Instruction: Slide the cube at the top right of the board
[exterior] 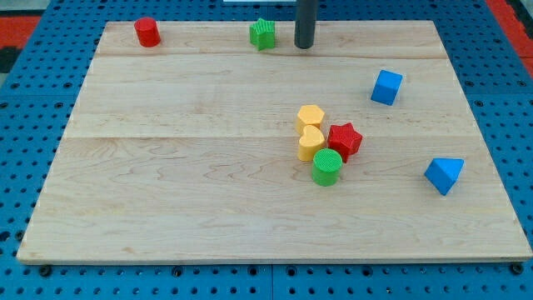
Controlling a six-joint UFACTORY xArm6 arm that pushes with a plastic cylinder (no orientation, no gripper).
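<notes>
The bench (166, 200) is a pale wooden board lying on a blue perforated surface (33, 100).

Near the bench's top left corner stands a red cylinder (147, 32), alone and well apart from the others. Further along the top edge, a little left of the middle, sits a green star-shaped block (262, 33).

Just beside it, toward the view's right, the dark rod comes down from the top of the view, and my tip (304, 46) rests on the bench close to the top edge. It is near the green star-shaped block but not touching it. The arm carries no hand, so there is nothing to call released or clenched; only the rod shows.

Around the middle of the bench, slightly toward the right edge, four blocks huddle together. A yellow hexagonal block (310, 117) sits at the top of the cluster, touching a yellow heart-shaped block (311, 143) below it. A green cylinder (326, 167) lies at the cluster's bottom, and a red star-shaped block (344, 139) presses in on its right side.

The blue cube (386, 87) sits in the upper right part of the bench, well apart from my tip and from the cluster.

Closest to the right edge, lower down, lies a blue triangular block (444, 175).
</notes>
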